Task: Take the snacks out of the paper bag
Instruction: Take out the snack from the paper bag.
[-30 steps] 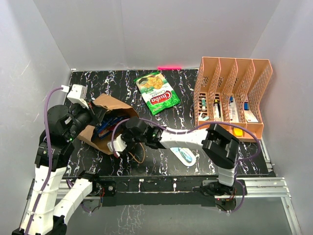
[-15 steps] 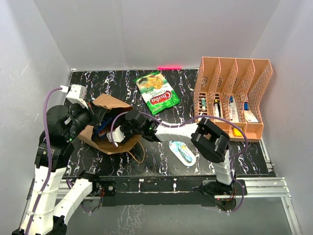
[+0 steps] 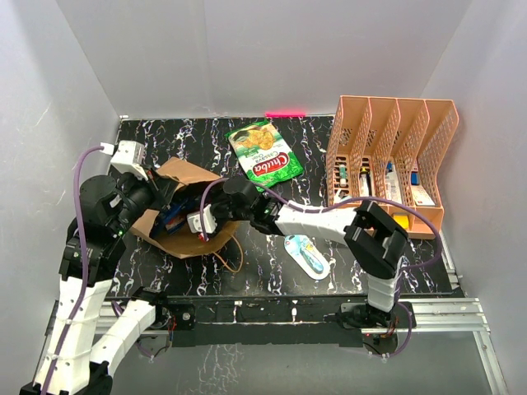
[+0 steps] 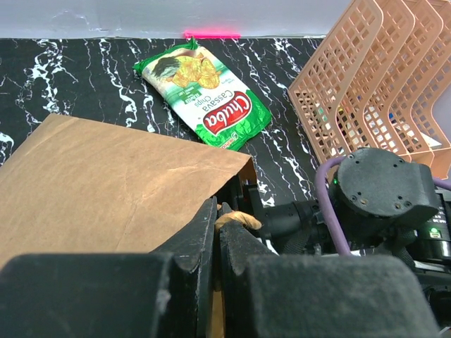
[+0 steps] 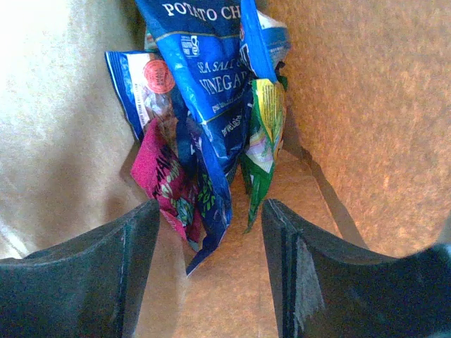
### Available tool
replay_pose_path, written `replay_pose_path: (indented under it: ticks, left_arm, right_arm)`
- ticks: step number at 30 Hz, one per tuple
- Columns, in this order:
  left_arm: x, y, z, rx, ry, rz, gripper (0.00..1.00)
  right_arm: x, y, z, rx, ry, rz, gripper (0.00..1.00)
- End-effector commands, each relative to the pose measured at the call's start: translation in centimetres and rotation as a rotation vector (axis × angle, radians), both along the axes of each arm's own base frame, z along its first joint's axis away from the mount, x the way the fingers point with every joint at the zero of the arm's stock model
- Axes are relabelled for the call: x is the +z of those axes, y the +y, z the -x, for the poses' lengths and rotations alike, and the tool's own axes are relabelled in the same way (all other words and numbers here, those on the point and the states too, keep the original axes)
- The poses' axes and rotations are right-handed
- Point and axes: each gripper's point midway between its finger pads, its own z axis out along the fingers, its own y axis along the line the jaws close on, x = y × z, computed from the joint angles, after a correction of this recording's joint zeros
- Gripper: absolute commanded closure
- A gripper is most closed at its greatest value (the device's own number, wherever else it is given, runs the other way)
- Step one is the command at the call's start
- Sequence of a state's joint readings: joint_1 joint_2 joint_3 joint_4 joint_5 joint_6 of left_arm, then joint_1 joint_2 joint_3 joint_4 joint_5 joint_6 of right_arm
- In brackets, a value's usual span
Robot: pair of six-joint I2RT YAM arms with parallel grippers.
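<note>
A tall brown kraft paper bag [image 3: 188, 174] lies on its side at the left of the black, white-veined desk [image 3: 165, 136], its mouth facing right toward the middle. The left arm's fingers [image 4: 199, 243] are clenched on the upper edge of that mouth. In the left wrist view the two dark fingers meet with the brown paper pinched between them. The right arm's fingers [image 5: 81, 282] are released and spread wide just inside the bag, one on each side of the heap of snacks, and they touch none of the packets as far as can be seen. Deeper in the bag, beyond them, sits a dark blue glossy foil packet [image 5: 208, 84] lettered for potato chips with sea salt and vinegar. A red-pink foil packet [image 5: 158, 176] is tucked under its left side and a yellow-green foil packet [image 5: 262, 144] hangs at its right. A blue-edged packet with a round red sticker [image 5: 144, 88] shows at the upper left. Seen from above, a twisted paper handle [image 3: 235, 259] loops out onto the desk in front of the bag's mouth. One snack is outside — a green foil chip bag with a red-and-white logo [image 3: 263, 155] lies flat on the desk behind the paper bag's mouth, apart from it. A peach plastic mesh file organizer [image 3: 395, 123] stands at the right, and a white-and-teal oval blister pack [image 3: 308, 255] lies near the front edge, just beside the right arm.
</note>
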State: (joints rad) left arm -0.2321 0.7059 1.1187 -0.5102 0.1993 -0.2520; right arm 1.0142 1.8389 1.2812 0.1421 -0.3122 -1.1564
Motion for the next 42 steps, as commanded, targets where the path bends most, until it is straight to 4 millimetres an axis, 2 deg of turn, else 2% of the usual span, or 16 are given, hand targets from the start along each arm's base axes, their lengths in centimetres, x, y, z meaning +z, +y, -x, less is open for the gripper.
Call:
replay_pose_path:
  ticks: [1,9,11,15,17,19,20,27,35,38,42]
  left_arm:
    - [1.5,0.1,0.2,0.009,-0.028,0.019,1.00]
    - [1.5,0.0,0.1,0.008,-0.013,0.019,1.00]
    - [1.5,0.0,0.1,0.007,-0.012,0.019,1.00]
    - [1.4,0.2,0.1,0.017,-0.009,0.015,1.00]
    - [1.1,0.3,0.0,0.027,-0.001,0.014,1.00]
    - [0.7,0.5,-0.1,0.045,0.011,0.020,1.00]
    - [0.5,0.7,-0.1,0.058,0.018,0.023,1.00]
    - [-0.9,1.9,-0.6,0.163,0.069,0.060,1.00]
    - [-1.6,3.4,-0.8,0.280,0.114,0.092,1.00]
    - [-1.7,3.9,-0.8,0.317,0.122,0.099,1.00]
    - [-1.8,4.1,-0.8,0.330,0.125,0.102,1.00]
  right_arm:
    - [2.7,1.5,-1.9,0.011,-0.034,-0.094,0.39]
    - [1.0,2.9,-4.8,-0.060,-0.100,-0.093,0.44]
    - [0.6,3.2,-5.5,-0.082,-0.110,-0.094,0.49]
    - [0.2,3.4,-6.2,-0.115,-0.119,-0.097,0.67]
    - [1.1,3.3,-6.0,-0.121,-0.123,-0.117,0.77]
    - [2.8,3.2,-5.6,-0.126,-0.114,-0.160,0.91]
    - [3.5,3.0,-5.4,-0.134,-0.100,-0.191,0.92]
    - [8.5,2.8,-3.2,-0.135,0.043,-0.367,0.92]
    - [11.8,2.5,-1.7,-0.125,0.073,-0.439,0.92]
    - [13.3,1.8,-0.6,-0.104,0.060,-0.452,0.92]
    - [16.8,-0.3,1.5,-0.069,0.070,-0.500,0.92]
